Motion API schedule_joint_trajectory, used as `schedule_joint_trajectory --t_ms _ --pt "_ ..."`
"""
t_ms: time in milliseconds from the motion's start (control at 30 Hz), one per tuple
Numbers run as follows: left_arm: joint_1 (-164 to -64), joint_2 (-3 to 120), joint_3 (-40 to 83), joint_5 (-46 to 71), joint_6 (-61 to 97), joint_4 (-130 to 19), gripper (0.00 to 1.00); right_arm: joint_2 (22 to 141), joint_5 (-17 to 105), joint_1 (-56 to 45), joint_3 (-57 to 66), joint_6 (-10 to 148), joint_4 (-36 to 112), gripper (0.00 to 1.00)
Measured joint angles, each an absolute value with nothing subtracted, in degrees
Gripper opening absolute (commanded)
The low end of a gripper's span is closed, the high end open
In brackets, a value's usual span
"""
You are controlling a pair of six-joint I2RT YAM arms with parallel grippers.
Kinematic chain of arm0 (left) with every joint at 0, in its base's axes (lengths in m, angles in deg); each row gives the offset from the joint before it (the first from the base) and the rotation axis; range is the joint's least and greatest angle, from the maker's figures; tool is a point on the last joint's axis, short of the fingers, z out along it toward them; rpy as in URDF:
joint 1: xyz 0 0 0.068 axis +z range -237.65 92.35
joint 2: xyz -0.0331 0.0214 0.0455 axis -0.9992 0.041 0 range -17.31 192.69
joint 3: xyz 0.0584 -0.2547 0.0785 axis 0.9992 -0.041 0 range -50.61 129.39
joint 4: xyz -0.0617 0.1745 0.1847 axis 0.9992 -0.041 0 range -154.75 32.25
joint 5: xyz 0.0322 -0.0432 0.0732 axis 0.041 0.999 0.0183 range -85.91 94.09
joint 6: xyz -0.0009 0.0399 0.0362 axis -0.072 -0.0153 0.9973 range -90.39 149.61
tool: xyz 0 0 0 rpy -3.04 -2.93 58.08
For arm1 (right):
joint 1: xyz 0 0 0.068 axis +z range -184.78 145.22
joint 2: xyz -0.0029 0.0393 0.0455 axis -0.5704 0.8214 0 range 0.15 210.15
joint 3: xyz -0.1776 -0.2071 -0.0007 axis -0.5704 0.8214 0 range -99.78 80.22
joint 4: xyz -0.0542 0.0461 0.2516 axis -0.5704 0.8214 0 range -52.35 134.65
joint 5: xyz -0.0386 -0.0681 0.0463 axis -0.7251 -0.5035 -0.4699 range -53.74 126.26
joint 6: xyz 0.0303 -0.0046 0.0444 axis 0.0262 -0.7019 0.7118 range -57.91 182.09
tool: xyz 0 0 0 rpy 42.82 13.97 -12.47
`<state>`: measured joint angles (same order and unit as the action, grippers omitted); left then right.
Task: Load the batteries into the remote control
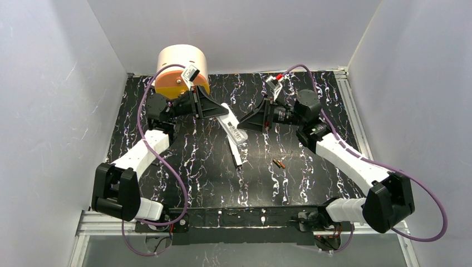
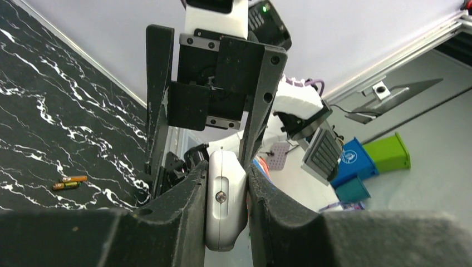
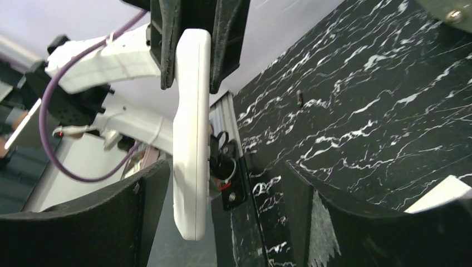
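The white remote control [image 1: 234, 127] hangs above the black marbled table, gripped at its upper end by my left gripper [image 1: 219, 109]. In the left wrist view, the left gripper [image 2: 225, 183] is shut on the remote's end [image 2: 225, 208], with a screw facing the camera. My right gripper [image 1: 243, 123] is open. In the right wrist view, its fingers [image 3: 225, 172] straddle the remote's lower end [image 3: 192, 128], which is close to the left finger with a gap on the other side. Two copper-orange batteries [image 1: 278, 163] lie side by side on the table, and also show in the left wrist view [image 2: 69, 182].
A narrow plain white bar [image 1: 236, 154] lies on the table just below the remote; its corner shows in the right wrist view [image 3: 439, 194]. A cream and orange cylinder [image 1: 181, 69] stands at the back left. A small black bit [image 3: 299, 99] lies on the table.
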<state>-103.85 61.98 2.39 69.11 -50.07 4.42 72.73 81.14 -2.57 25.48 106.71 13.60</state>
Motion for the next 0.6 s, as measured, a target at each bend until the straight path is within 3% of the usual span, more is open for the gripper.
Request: schedule_joint_trajectory --t_ms 467,600 --pt "-103.7 62.1 2.4 73.8 -46.7 1.1 0.00 79.4 89.2 -0.1 19.8 101.9 18.9 0.72" --pt "-103.9 62.0 2.4 72.5 -44.5 -1.7 0.00 81.1 88.7 1.1 19.2 102.3 19.2 0.65"
